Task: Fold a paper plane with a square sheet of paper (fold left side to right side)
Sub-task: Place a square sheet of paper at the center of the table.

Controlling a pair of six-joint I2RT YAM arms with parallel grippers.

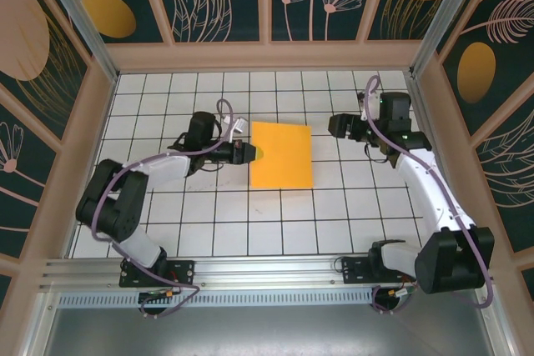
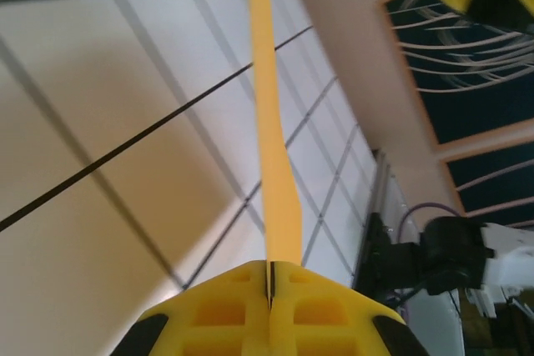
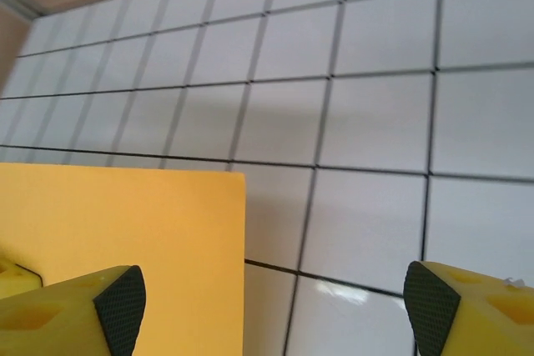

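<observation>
2 left fingers (image 2: 224, 319) pinching, 1 orange sheet (image 1: 281, 154)

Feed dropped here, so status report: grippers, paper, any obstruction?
Left gripper shut on left edge of thin orange-yellow square paper sheet. Right gripper open, by its right edge. No obstruction seen around it.

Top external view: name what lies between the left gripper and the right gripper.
The square sheet of paper, its left edge pinched in the left gripper; bare tiles separate it from the open right gripper, seen from above.
</observation>
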